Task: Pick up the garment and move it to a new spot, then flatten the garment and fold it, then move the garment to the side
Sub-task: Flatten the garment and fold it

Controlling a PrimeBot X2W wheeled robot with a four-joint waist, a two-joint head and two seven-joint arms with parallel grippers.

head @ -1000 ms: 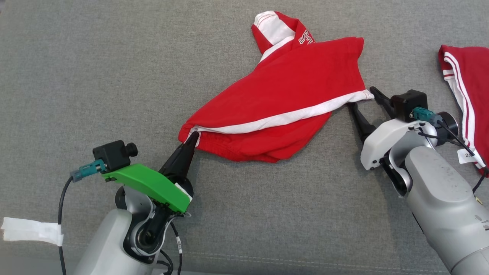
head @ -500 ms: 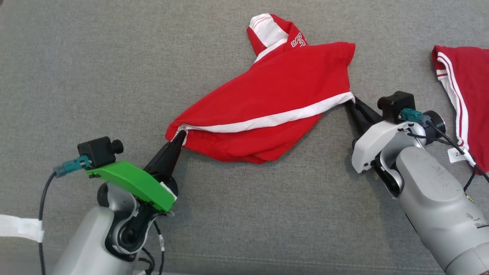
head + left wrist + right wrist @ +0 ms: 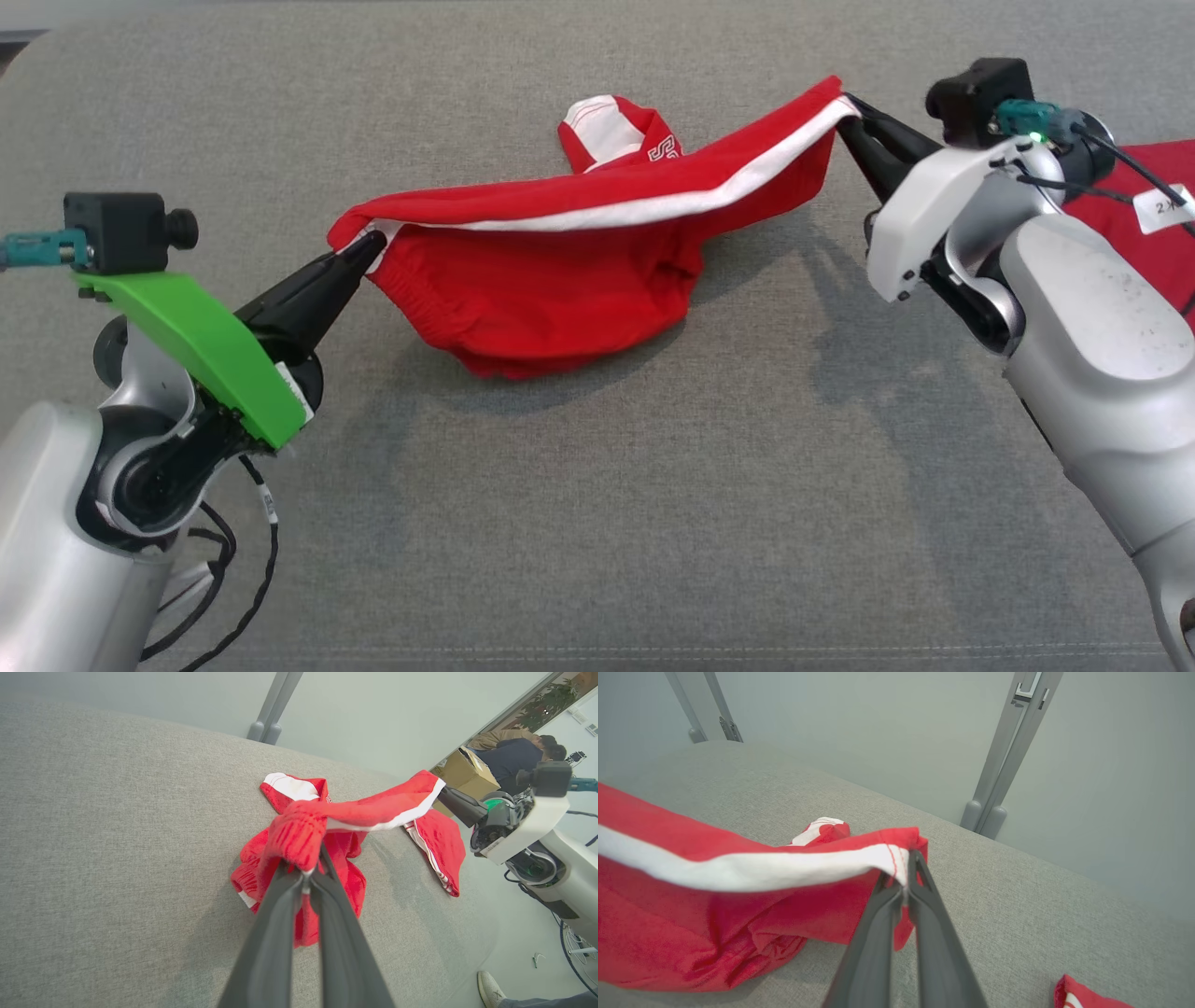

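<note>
The left gripper (image 3: 372, 246) and right gripper (image 3: 848, 109), each clamped on the red shorts (image 3: 560, 289), have risen. The shorts now hang stretched between them at centre, still partly resting on the grey cushion (image 3: 597, 523); relocation may proceed

Red garment (image 3: 560, 289) with white stripe, stretched, lifted by both ends, middle sagging.

From the head I am looking steeply down on the grey cushion (image 3: 597, 523), with both arms reaching in from the lower corners. My left wrist camera is riding close behind the left gripper (image 3: 306, 877), facing low across the cushion toward the right gripper (image 3: 441, 791) and the room beyond. My right wrist camera is peering along its own fingers (image 3: 868, 942) toward the pale wall (image 3: 878, 728). All three views are sharing the garment (image 3: 560, 308) strung between the two grippers.
</note>
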